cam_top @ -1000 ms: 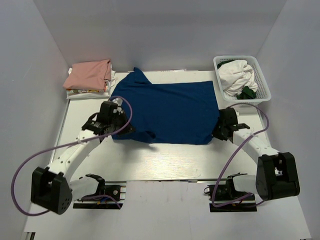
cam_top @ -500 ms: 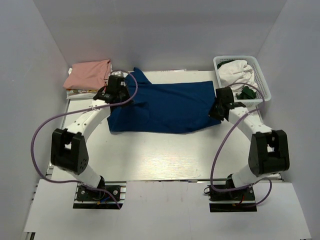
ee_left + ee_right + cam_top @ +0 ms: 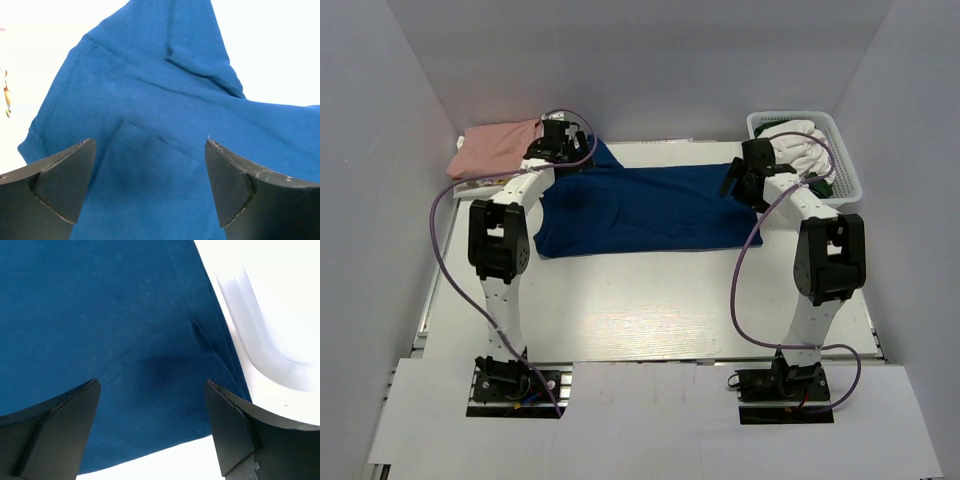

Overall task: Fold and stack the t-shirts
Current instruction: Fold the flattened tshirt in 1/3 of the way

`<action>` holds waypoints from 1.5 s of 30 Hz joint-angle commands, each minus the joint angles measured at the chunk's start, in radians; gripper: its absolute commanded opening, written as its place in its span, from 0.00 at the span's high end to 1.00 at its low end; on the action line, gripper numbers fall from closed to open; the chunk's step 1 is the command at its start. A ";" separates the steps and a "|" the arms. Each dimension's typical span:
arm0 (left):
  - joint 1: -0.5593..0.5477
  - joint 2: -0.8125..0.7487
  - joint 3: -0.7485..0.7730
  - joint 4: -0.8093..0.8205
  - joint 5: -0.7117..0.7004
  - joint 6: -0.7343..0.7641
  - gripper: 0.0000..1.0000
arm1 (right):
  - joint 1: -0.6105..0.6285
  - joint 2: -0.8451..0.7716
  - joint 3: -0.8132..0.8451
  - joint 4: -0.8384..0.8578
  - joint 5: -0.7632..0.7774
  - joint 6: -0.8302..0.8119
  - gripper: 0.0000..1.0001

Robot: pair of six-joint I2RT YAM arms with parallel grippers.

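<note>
The left claw [image 3: 149,150] and right claw [image 3: 152,390] both gape wide, gripping nothing (blue cloth beneath each). The dark blue cloth t-shirt [image 3: 650,208] lies mid-frame on the white counter [image 3: 650,300]; the salmon-pink t-shirt [image 3: 495,150] sits upper left.

White lattice basket [image 3: 847,165] at the table's [image 3: 650,300] far right corner, white cloth [image 3: 800,140] inside

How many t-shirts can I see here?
2 for sure: a blue shirt spread across the middle of the table, a pink shirt folded at the far left. The cloth in the basket may hide more.
</note>
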 commanded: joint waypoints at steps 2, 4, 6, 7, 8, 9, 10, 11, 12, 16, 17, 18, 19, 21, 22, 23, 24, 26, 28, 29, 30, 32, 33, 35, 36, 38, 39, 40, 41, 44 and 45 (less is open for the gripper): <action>0.027 0.036 0.114 -0.124 0.047 0.012 0.00 | 0.019 -0.046 0.019 0.000 -0.054 -0.042 0.10; 0.027 -0.005 0.036 -0.096 0.083 0.012 0.00 | 0.036 -0.063 -0.020 0.024 -0.091 -0.054 0.10; 0.027 -0.089 -0.049 -0.056 0.117 -0.002 0.00 | 0.051 -0.095 -0.072 0.049 -0.103 -0.064 0.10; 0.027 -0.118 -0.143 -0.011 0.126 -0.013 0.00 | 0.056 -0.113 -0.089 0.061 -0.121 -0.070 0.10; 0.027 -0.147 -0.188 0.009 0.126 -0.030 0.00 | 0.059 -0.122 -0.139 0.073 -0.140 -0.073 0.10; 0.027 -0.198 -0.270 0.026 0.142 -0.030 0.00 | 0.061 -0.119 -0.151 0.104 -0.146 -0.067 0.10; 0.027 -0.220 -0.307 0.053 0.162 -0.042 0.00 | 0.064 -0.113 -0.159 0.104 -0.158 -0.067 0.10; 0.027 -0.240 -0.344 0.067 0.162 -0.054 0.00 | 0.062 -0.107 -0.161 0.099 -0.168 -0.067 0.10; 0.027 -0.253 -0.410 0.078 0.174 -0.054 0.00 | 0.062 -0.080 -0.167 0.101 -0.172 -0.064 0.10; 0.027 -0.286 -0.553 0.142 0.194 -0.094 0.00 | 0.065 -0.017 -0.164 0.144 -0.192 -0.067 0.10; 0.027 -0.286 -0.576 0.159 0.194 -0.106 0.00 | 0.062 0.003 -0.156 0.138 -0.195 -0.070 0.10; 0.027 -0.263 -0.605 0.159 0.194 -0.107 0.00 | 0.065 0.022 -0.158 0.141 -0.195 -0.067 0.10; 0.027 -0.263 -0.614 0.159 0.194 -0.120 0.00 | 0.065 0.025 -0.165 0.164 -0.200 -0.070 0.10; 0.027 -0.246 -0.633 0.104 0.173 -0.139 0.00 | 0.065 0.034 -0.213 0.185 -0.217 -0.070 0.10; 0.027 -0.234 -0.633 0.081 0.162 -0.139 0.00 | 0.068 0.029 -0.225 0.207 -0.215 -0.070 0.10; 0.027 -0.234 -0.647 0.046 0.162 -0.148 0.00 | 0.070 0.028 -0.237 0.211 -0.215 -0.067 0.10; 0.016 -0.246 -0.679 0.031 0.148 -0.157 0.00 | 0.071 0.020 -0.272 0.217 -0.209 -0.062 0.10; 0.006 -0.306 -0.729 0.003 0.120 -0.182 0.00 | 0.076 -0.013 -0.355 0.211 -0.197 -0.048 0.10; 0.006 -0.364 -0.841 -0.025 0.129 -0.237 0.00 | 0.077 -0.090 -0.471 0.224 -0.192 -0.033 0.10; 0.006 -0.396 -0.925 -0.040 0.130 -0.254 0.00 | 0.082 -0.119 -0.504 0.234 -0.201 -0.033 0.10; 0.006 -0.480 -0.971 -0.064 0.140 -0.266 0.00 | 0.096 -0.174 -0.535 0.234 -0.211 -0.031 0.10; 0.006 -0.572 -1.101 -0.107 0.140 -0.330 0.00 | 0.116 -0.283 -0.650 0.239 -0.218 -0.024 0.10; 0.006 -0.679 -1.140 -0.165 0.140 -0.352 0.00 | 0.134 -0.306 -0.674 0.224 -0.218 -0.010 0.10; 0.006 -0.799 -1.227 -0.225 0.140 -0.404 0.00 | 0.154 -0.410 -0.767 0.211 -0.223 -0.001 0.10; 0.006 -0.862 -1.249 -0.253 0.158 -0.418 0.00 | 0.163 -0.438 -0.809 0.199 -0.223 0.013 0.10; -0.005 -1.058 -1.282 -0.309 0.174 -0.449 0.00 | 0.200 -0.519 -0.852 0.178 -0.223 0.021 0.10; -0.005 -1.123 -1.282 -0.309 0.242 -0.449 0.00 | 0.206 -0.571 -0.865 0.150 -0.223 0.028 0.10; -0.005 -1.170 -1.282 -0.299 0.254 -0.449 0.00 | 0.234 -0.622 -0.868 0.142 -0.221 0.027 0.10; -0.005 -1.239 -1.253 -0.284 0.254 -0.459 0.00 | 0.239 -0.647 -0.862 0.138 -0.220 0.025 0.10; -0.005 -1.236 -1.149 -0.250 0.213 -0.435 0.00 | 0.242 -0.721 -0.819 0.159 -0.205 0.010 0.10; -0.005 -1.211 -1.115 -0.250 0.167 -0.421 0.00 | 0.240 -0.731 -0.785 0.170 -0.206 0.005 0.10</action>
